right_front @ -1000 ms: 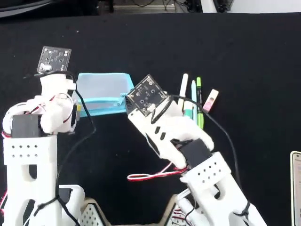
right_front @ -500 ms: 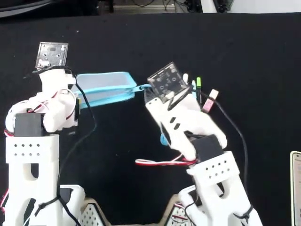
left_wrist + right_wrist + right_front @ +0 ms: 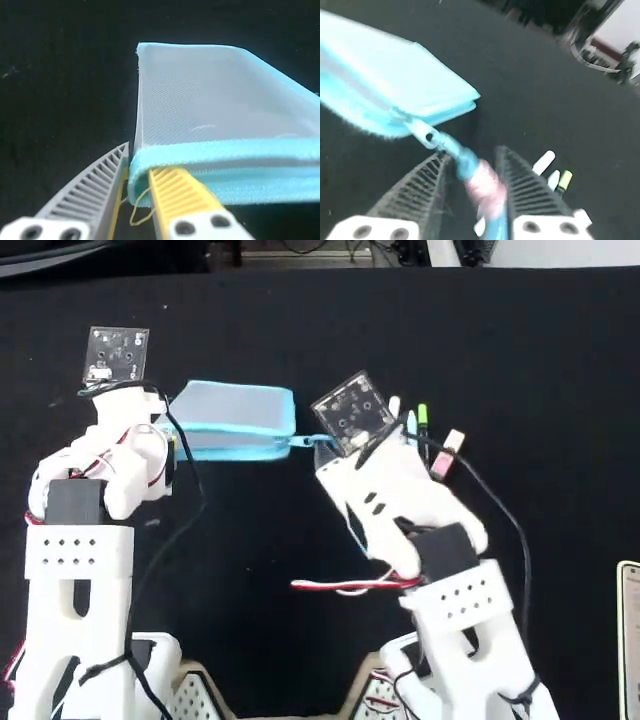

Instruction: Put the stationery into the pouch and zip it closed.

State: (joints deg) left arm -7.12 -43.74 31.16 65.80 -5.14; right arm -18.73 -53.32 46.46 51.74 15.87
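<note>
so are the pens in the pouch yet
Out. The pens lie on the table beside the right arm, apart from the pouch, which the left gripper clamps at one end.

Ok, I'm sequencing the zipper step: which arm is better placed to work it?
Right. The zipper pull sits inside the right pincer, while the left pincer clamps the opposite corner of the pouch, anchoring it.

The right gripper (image 3: 472,154) has swung toward the table's right edge, towing the zip pull (image 3: 429,136). The pouch (image 3: 235,410) has followed slightly
</note>
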